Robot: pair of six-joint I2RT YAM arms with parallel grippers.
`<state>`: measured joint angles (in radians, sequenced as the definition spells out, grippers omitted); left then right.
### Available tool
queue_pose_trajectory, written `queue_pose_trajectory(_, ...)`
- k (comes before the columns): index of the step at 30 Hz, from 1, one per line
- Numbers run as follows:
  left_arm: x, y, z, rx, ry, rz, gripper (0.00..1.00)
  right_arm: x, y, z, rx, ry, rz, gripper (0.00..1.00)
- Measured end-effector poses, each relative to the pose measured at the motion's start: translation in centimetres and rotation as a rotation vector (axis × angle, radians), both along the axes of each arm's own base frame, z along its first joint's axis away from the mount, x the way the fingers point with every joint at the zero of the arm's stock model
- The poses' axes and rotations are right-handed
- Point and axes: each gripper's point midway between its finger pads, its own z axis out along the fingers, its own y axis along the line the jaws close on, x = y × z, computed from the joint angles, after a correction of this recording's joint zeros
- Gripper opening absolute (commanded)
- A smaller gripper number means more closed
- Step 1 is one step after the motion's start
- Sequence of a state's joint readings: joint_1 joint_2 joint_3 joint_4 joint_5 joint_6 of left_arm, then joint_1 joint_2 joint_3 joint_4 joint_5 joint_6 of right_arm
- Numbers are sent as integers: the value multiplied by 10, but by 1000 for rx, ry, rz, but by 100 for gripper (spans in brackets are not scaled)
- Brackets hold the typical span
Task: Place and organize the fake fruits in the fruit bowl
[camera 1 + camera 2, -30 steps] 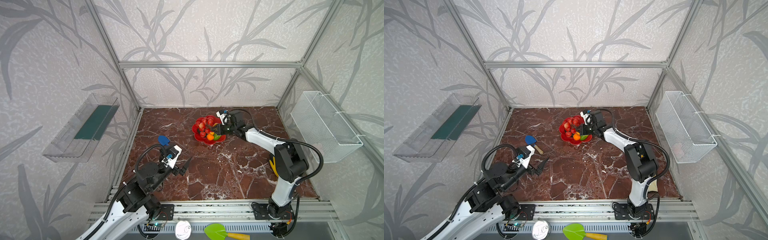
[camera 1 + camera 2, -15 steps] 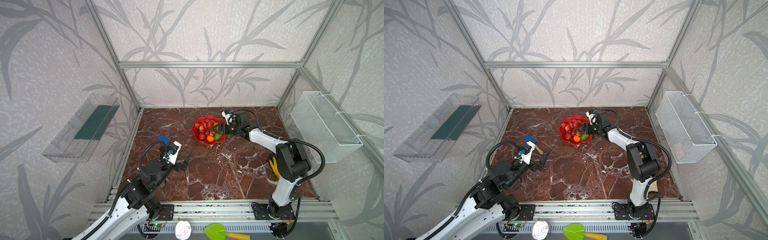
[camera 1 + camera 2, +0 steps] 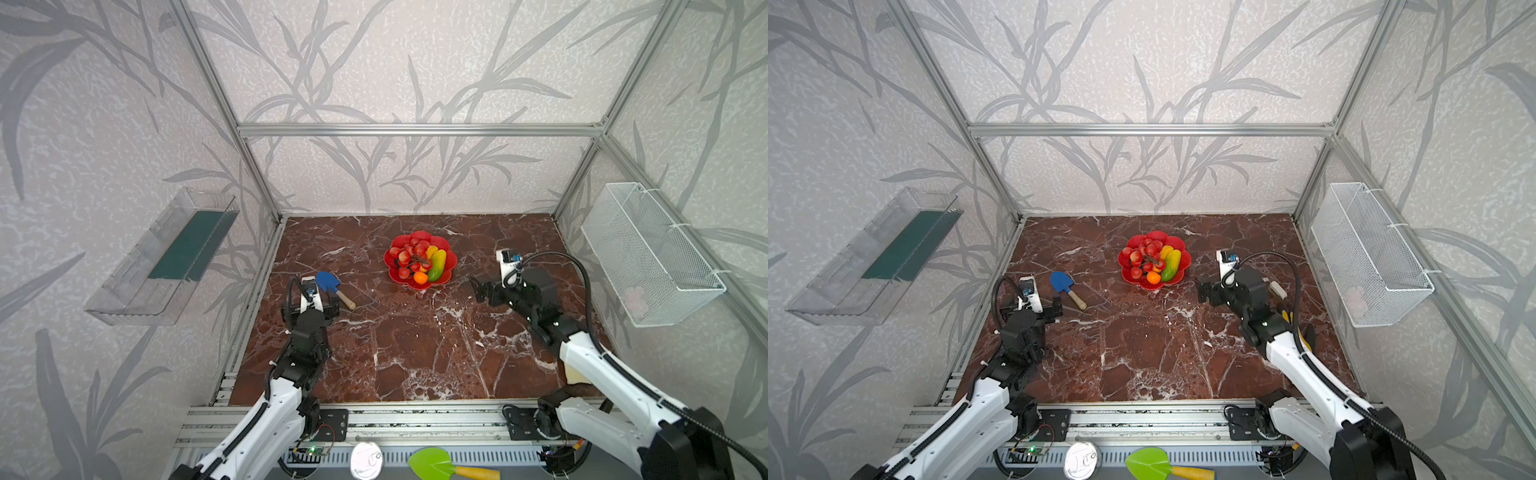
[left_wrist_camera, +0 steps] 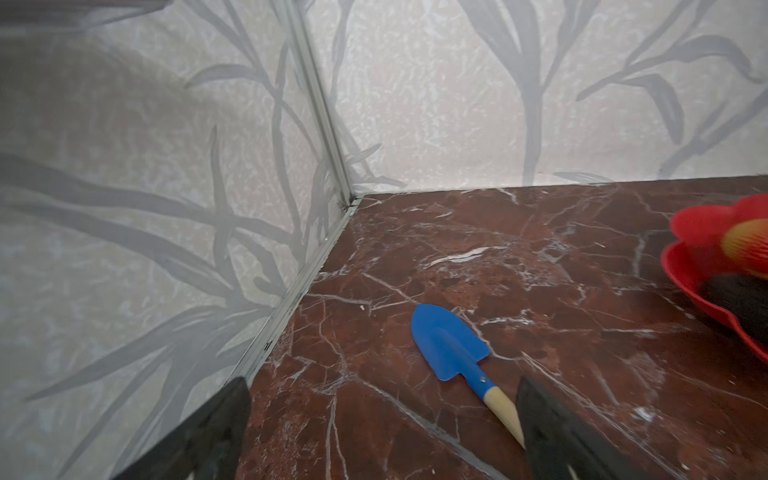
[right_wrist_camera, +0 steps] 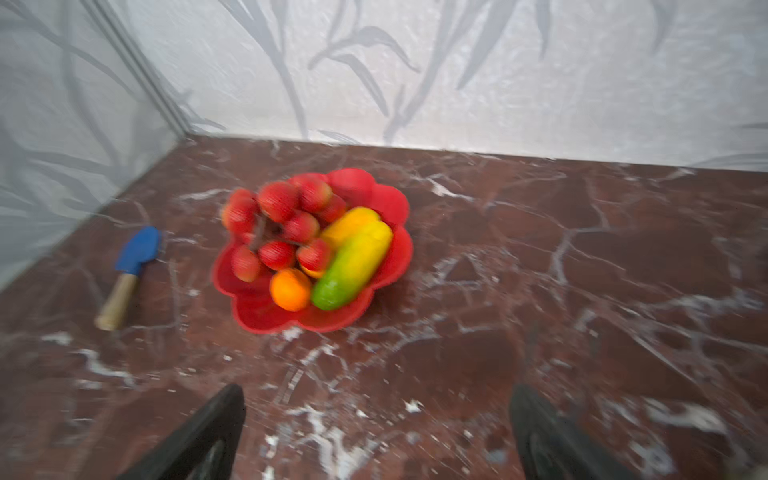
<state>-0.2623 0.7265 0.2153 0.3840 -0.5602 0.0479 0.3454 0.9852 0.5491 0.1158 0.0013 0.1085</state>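
Right pincer (image 3: 477,291) withdrawn from fruit bowl (image 3: 438,241) — jaws wide, empty

Fruit bowl (image 3: 434,240): one, red, scalloped; inside it, counted from the wrist views: red berry cluster (image 5: 278,201), one, its berries too blurred for a firm tally; yellow-green oblong (image 5: 353,266), one; yellow-orange piece (image 5: 349,222), one; small orange ball (image 5: 291,289), one; dark piece (image 4: 731,293), one.

Toy shovels: two; blue shovel (image 3: 328,281) on the marble, green shovel (image 3: 430,462) below the front rail.

Wire basket (image 3: 648,253): one; clear wall tray (image 3: 166,257): one; round silver disc (image 3: 366,460): one.

Robot arms: two; left arm (image 3: 286,399), right arm (image 3: 602,365).
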Motion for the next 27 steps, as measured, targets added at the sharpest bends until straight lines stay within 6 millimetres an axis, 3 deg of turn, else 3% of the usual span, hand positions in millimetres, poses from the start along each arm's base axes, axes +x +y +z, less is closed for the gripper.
queue_pose_trajectory(4, 17, 21, -20, -36, 23, 53, 99, -3, -37, -52, -153, 33, -116, 99)
queue_pose_trajectory(9, 24, 35, -81, -85, 111, 58, 99, 10, -80, -97, -229, 42, -249, 99)
queue_pose_trajectory(11, 29, 36, -92, -100, 123, 49, 99, 19, -89, -109, -235, 33, -274, 100)
queue_pose_trajectory(14, 47, 30, -92, -126, 108, 7, 98, 36, -91, -123, -238, 46, -262, 99)
queue_pose_trajectory(16, 64, 24, -92, -133, 89, -30, 99, 50, -87, -125, -219, 17, -239, 99)
queue_pose_trajectory(19, 78, 19, -100, -145, 128, -56, 99, 52, -84, -125, -207, -6, -215, 99)
queue_pose_trajectory(22, 92, 23, -83, -148, 83, -37, 99, 58, -83, -115, -195, -54, -217, 99)
queue_pose_trajectory(27, 95, 31, -78, -155, 64, 12, 99, 62, -84, -108, -192, -86, -227, 99)
